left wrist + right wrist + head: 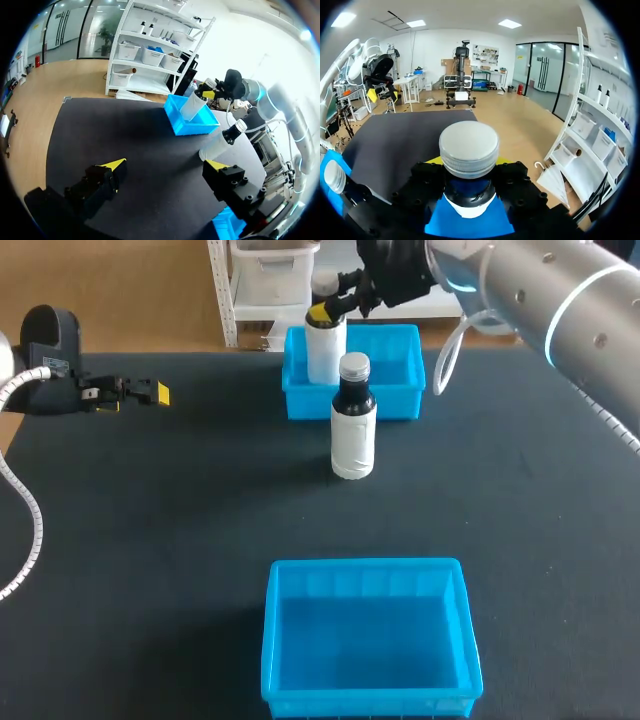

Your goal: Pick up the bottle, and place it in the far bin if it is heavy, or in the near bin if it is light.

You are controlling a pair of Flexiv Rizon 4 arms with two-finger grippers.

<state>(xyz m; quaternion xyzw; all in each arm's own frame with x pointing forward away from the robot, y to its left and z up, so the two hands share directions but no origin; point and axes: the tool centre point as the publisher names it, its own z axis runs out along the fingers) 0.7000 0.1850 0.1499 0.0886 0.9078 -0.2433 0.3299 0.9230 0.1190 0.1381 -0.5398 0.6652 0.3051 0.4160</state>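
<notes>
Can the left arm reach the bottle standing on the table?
Probably yes: left gripper open, only bare table between it and the standing bottle; the right gripper is away over the far bin.

The counter [150, 540] was matte black, with no pattern. The far bin [400, 350] and the near bin [275, 640] were both a plain, bright blue. The gripped bottle [325, 350] had a white body, a dark neck and a pale grey ribbed cap. The free bottle [352, 430] matched it, with black shoulders, a white wrap and a silvery cap. The right fingers [318, 313] and left fingers [161, 394] were black with yellow tips. The right arm [560, 300] was silver-grey, ringed by a light blue band.
</notes>
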